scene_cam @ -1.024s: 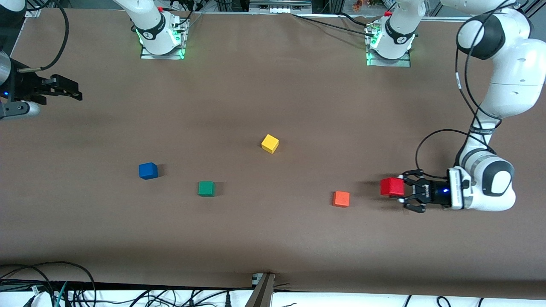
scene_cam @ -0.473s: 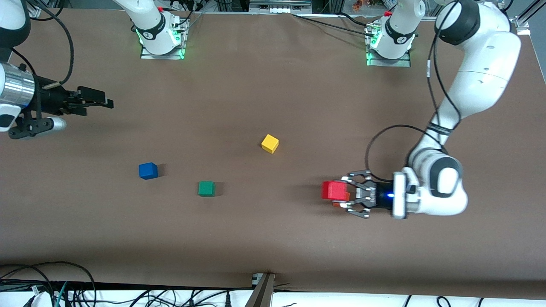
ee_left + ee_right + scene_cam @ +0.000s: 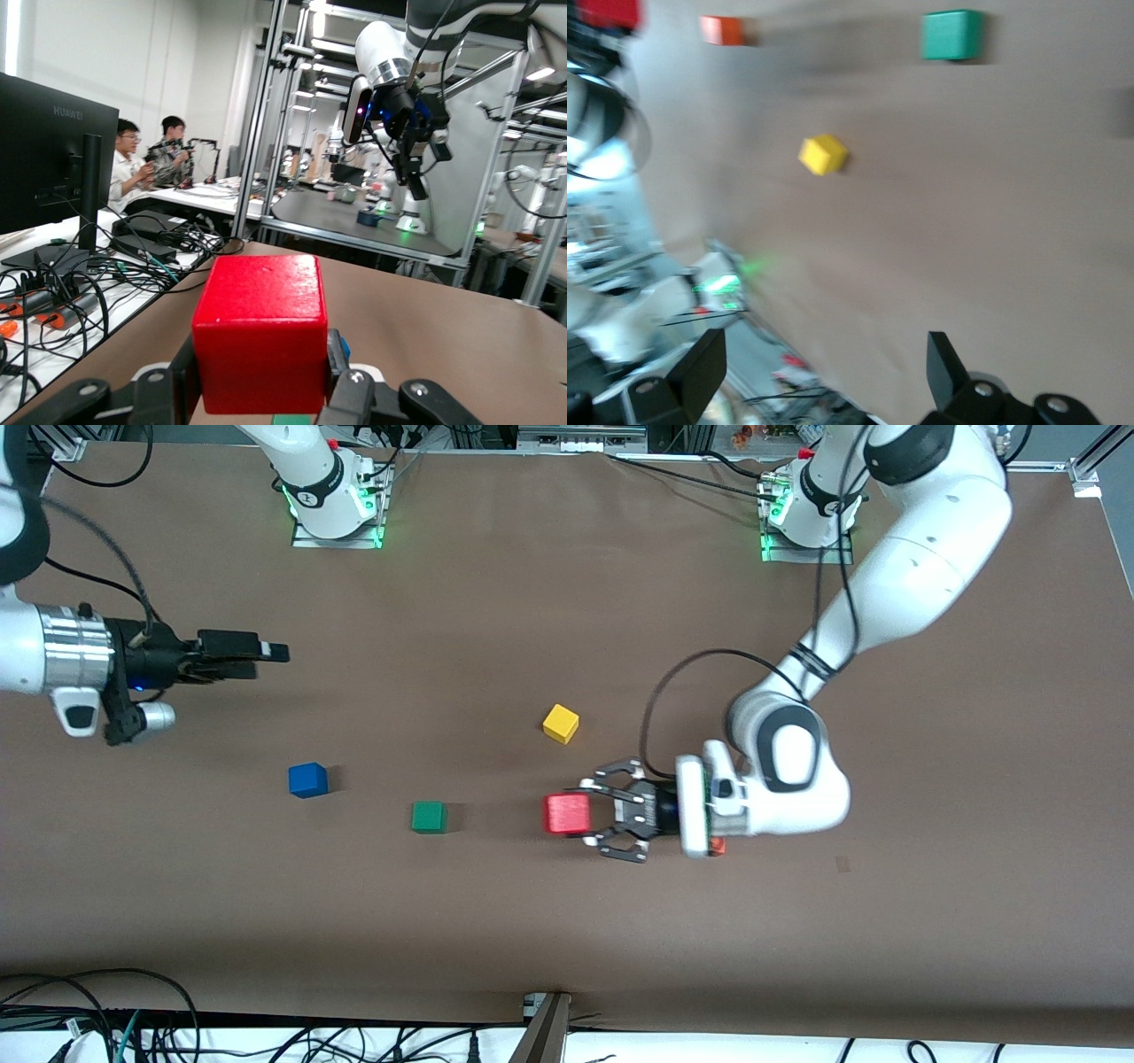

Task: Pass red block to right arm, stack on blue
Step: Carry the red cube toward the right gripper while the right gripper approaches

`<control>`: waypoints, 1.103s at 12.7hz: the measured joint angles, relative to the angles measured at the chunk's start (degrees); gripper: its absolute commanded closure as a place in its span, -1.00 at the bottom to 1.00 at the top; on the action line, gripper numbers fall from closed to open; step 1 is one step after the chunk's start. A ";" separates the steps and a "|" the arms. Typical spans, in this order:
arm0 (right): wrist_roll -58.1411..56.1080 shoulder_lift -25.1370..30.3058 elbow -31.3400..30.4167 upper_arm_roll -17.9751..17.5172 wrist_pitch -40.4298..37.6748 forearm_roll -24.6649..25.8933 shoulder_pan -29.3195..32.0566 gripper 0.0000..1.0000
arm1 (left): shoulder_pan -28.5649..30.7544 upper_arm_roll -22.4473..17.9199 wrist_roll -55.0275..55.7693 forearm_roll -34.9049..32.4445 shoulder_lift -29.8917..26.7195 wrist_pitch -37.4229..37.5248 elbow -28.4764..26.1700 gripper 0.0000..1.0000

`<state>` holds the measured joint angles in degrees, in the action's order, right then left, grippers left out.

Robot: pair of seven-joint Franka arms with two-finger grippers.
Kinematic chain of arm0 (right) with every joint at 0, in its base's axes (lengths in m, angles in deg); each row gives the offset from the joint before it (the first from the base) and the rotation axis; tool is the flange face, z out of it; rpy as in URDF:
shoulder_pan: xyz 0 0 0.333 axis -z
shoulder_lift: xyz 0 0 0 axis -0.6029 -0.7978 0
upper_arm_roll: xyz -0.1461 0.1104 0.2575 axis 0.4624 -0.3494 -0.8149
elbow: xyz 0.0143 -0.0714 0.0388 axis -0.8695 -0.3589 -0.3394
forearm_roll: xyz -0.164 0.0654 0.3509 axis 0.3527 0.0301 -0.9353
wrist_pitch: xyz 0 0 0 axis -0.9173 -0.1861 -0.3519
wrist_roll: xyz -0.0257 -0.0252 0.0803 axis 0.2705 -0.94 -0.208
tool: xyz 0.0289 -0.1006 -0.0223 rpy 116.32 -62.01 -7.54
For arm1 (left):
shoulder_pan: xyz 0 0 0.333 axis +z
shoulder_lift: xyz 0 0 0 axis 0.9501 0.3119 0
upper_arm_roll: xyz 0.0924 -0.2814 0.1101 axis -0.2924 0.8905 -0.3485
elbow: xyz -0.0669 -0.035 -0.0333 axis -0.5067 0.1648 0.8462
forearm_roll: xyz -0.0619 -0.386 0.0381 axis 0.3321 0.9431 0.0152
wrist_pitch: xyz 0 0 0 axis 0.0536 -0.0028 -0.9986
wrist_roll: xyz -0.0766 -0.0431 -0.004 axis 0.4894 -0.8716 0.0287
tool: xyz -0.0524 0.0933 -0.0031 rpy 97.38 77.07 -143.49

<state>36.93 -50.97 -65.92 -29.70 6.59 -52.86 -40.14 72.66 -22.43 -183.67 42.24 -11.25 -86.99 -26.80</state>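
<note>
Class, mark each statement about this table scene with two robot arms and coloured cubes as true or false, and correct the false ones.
1. The left gripper is shut on the small bright-red cube. True.
2. The right gripper holds the small blue cube. False: its jaws are open and empty, and the blue cube sits on the brown table.
3. The small green cube lies between the blue cube and the red cube. True.
4. The small yellow cube is stacked on the green cube. False: it sits alone on the table, farther from the front camera.
5. The red cube rests on the blue cube. False: it is held, apart from it.
</note>
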 measured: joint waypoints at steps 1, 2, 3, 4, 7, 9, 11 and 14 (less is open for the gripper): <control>-0.03 -1.18 0.04 0.00 -0.03 -3.45 0.02 -1.00 | -1.92 0.57 0.02 1.73 -0.16 -3.47 0.00 1.00; -0.04 -2.12 0.06 -0.01 -0.04 -6.12 0.02 -1.00 | -3.73 0.75 0.02 3.50 -0.23 -6.19 0.01 1.00; -0.05 -2.89 0.12 -0.01 -0.04 -7.66 0.13 -1.00 | -5.50 0.82 0.02 4.95 -0.24 -9.04 0.02 1.00; -0.06 -3.72 0.14 0.00 -0.04 -8.95 0.52 -1.00 | -7.16 0.90 0.02 6.31 -0.24 -11.80 0.07 1.00; -0.58 -6.19 0.29 0.00 -0.04 -13.72 1.06 -1.00 | -10.46 1.21 0.25 9.25 -0.97 -14.83 0.64 1.00; -0.66 -6.94 0.38 -0.01 0.05 -15.07 1.07 -1.00 | -10.99 2.25 0.37 13.09 -3.75 -15.66 0.61 1.00; -0.66 -8.14 0.44 -0.23 1.41 -17.39 1.01 -1.00 | -12.17 2.77 0.82 14.87 -6.42 -16.94 0.40 1.00; -0.51 -10.97 0.49 -0.72 3.16 -19.60 -0.22 -1.00 | -14.38 2.82 0.98 15.11 -7.09 -17.75 0.04 1.00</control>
<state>36.42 -61.94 -65.43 -30.42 9.75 -72.45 -40.36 58.28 -19.61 -182.69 57.35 -18.34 -104.73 -26.77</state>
